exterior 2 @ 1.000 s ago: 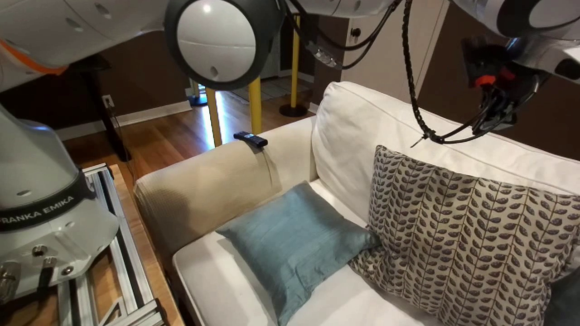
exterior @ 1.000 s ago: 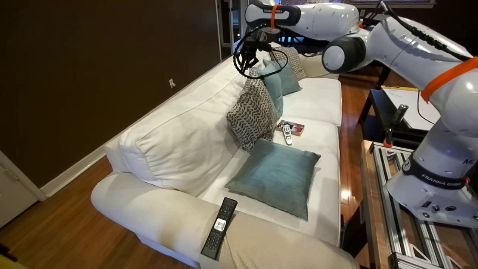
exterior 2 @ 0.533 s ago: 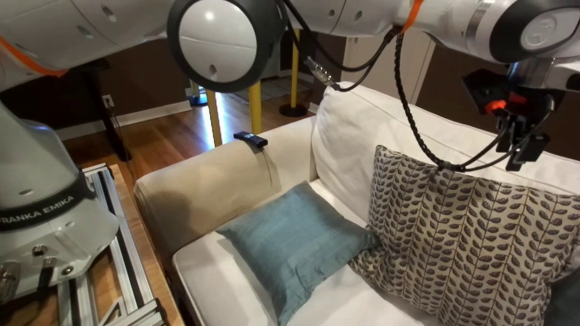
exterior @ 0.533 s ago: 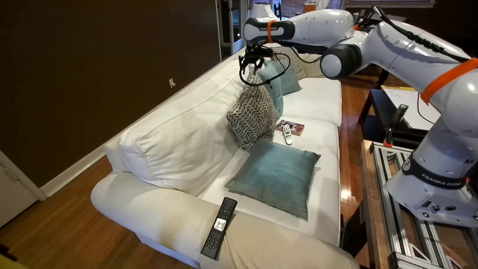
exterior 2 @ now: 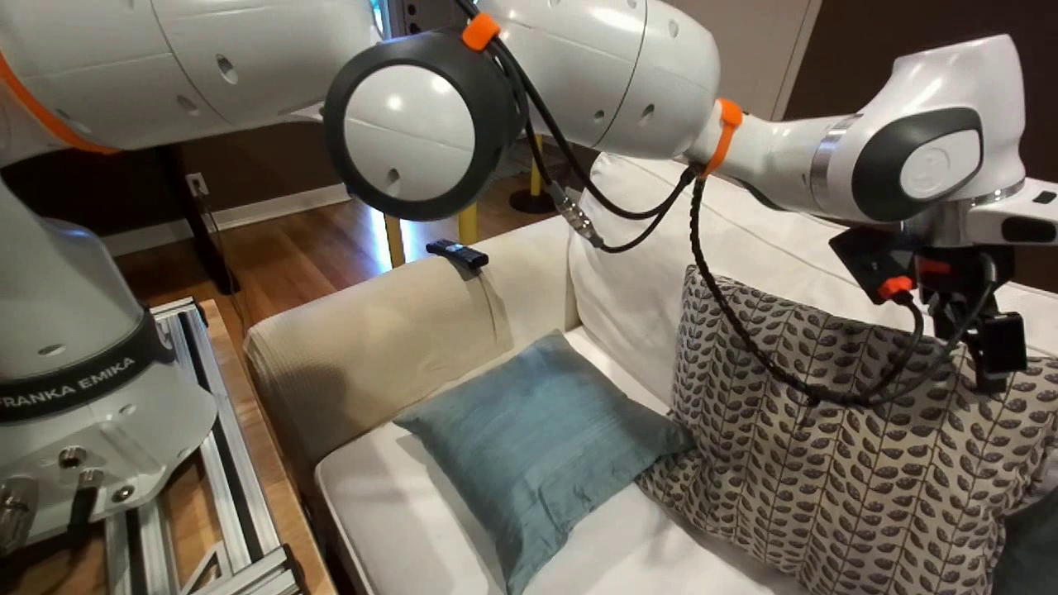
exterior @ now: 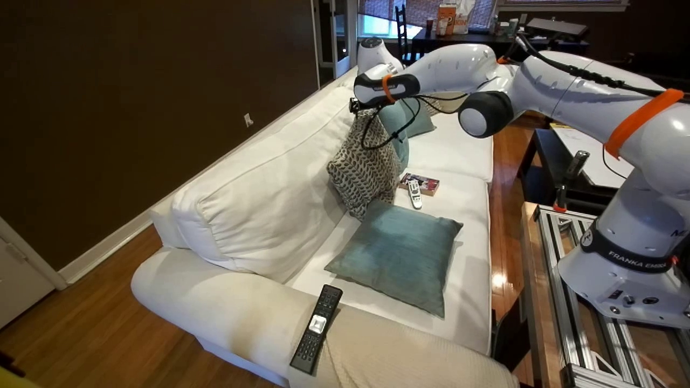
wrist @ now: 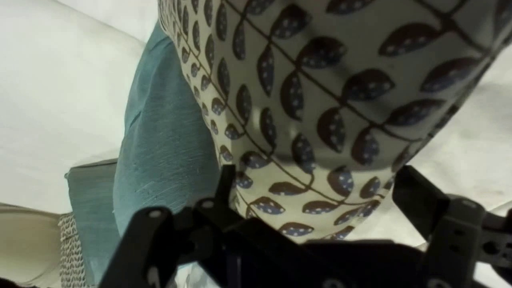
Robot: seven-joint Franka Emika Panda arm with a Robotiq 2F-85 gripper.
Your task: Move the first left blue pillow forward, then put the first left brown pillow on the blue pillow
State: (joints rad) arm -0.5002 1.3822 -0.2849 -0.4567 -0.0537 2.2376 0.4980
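The blue pillow [exterior: 399,253] lies flat on the seat near the sofa's arm, also seen as a blue pillow [exterior 2: 545,446] with one corner against the brown pillow [exterior 2: 793,463]. That leaf-printed brown pillow [exterior: 364,161] stands upright, leaning on the backrest. My gripper [wrist: 316,176] points down over its top corner in the wrist view. The fingers are spread wide, one at each side of the patterned cloth [wrist: 296,104]; whether they touch it I cannot tell. In an exterior view the gripper [exterior 2: 984,355] hangs in front of the pillow's upper part.
Right behind the brown pillow stands another teal pillow [wrist: 168,152]. A book [exterior: 428,186] and a white remote [exterior: 414,194] lie on the seat. On the sofa's arm rests a black remote [exterior: 317,328]. The white backrest [exterior: 269,188] rises along the wall side.
The arm has come down, and my gripper has swung from tilted to pointing downward at the brown pillow's top. Its fingers have spread. Both pillows lie as before.
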